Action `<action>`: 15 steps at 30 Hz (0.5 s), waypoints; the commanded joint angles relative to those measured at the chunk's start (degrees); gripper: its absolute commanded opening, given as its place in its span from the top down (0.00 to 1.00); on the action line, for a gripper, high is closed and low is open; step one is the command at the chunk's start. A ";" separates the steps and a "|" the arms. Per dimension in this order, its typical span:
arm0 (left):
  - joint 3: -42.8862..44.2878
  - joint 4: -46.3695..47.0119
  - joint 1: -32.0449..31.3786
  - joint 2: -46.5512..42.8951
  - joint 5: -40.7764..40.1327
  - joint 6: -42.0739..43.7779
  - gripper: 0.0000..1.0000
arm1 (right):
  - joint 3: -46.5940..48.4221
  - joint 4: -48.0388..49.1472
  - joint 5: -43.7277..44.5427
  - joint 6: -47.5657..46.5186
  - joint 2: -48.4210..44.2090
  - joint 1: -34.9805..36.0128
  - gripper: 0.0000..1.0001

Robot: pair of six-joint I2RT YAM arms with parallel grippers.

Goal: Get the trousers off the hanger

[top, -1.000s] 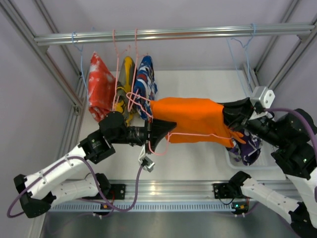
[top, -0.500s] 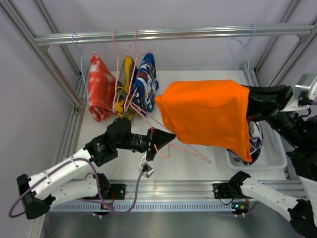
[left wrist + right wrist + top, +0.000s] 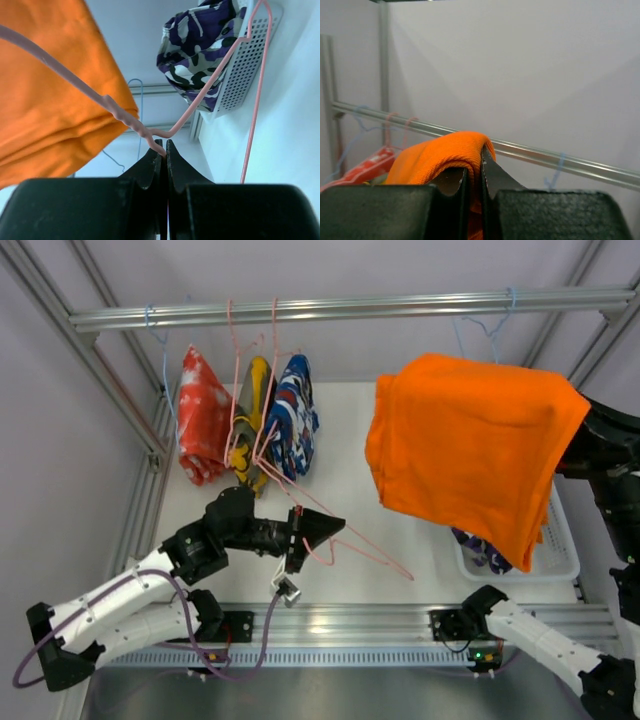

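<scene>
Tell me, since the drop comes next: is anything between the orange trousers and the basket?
Nothing visible. The trousers hang above the basket; the hanger, in the left gripper, lies off to its left.

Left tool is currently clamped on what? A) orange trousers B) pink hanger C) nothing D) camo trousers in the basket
B: in the left wrist view the left tool is pinched shut on the wire of the pink hanger, while the orange trousers hang clear of it from the right tool.
</scene>
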 commanded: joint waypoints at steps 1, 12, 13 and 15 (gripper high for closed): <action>1.45 1.26 0.12 -2.68 1.39 -1.18 1.00 | -1.15 11.88 11.11 -8.46 -6.28 -4.08 1.00; 5.76 1.00 0.12 -4.44 -1.43 -1.72 1.00 | -2.37 12.50 16.93 -24.54 -16.92 -15.51 1.00; 6.03 1.00 0.12 -4.44 -1.51 -1.72 1.00 | -4.12 12.41 17.89 -27.86 -17.80 -16.04 1.00; 6.29 0.82 0.12 -4.35 -1.60 -1.37 1.00 | -6.33 12.33 19.65 -30.87 -20.34 -17.09 1.00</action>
